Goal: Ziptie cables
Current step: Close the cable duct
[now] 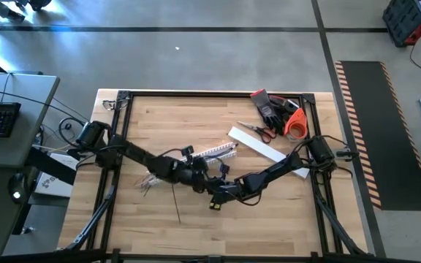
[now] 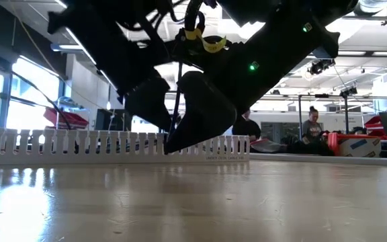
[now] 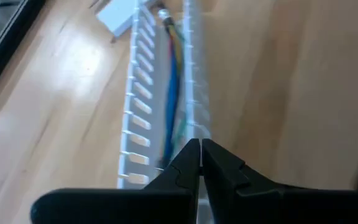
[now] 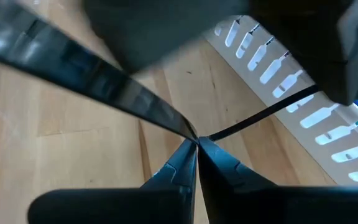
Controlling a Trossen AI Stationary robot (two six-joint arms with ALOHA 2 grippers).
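Observation:
The white slotted duct (image 1: 214,152) lies mid-table, and blue, yellow and green cables (image 3: 171,87) run along inside it. Their frayed ends (image 1: 148,183) spill onto the wood to the left. My left gripper (image 3: 201,148) hovers shut over the duct's near end, and nothing shows between its fingers. My right gripper (image 4: 196,142) is close beside it (image 1: 219,191), shut on a dark ziptie (image 4: 135,102). A thin dark strip juts out in the air nearer the front edge. My right gripper pinches the ziptie between its two fingertips (image 4: 188,152), only at their free ends. From that point a wide-looking stretch (image 4: 104,81) runs one way and a thin stretch (image 4: 260,118) runs off toward the duct. The strip is lifted clear of the table.
A second white strip (image 1: 258,144), scissors (image 1: 258,130), dark gloves (image 1: 269,106) and an orange tape roll (image 1: 296,124) sit at the far right corner. The duct (image 2: 79,144) stands across the low view. People (image 2: 312,131) sit in the room beyond. Bare wood lies toward the near edge.

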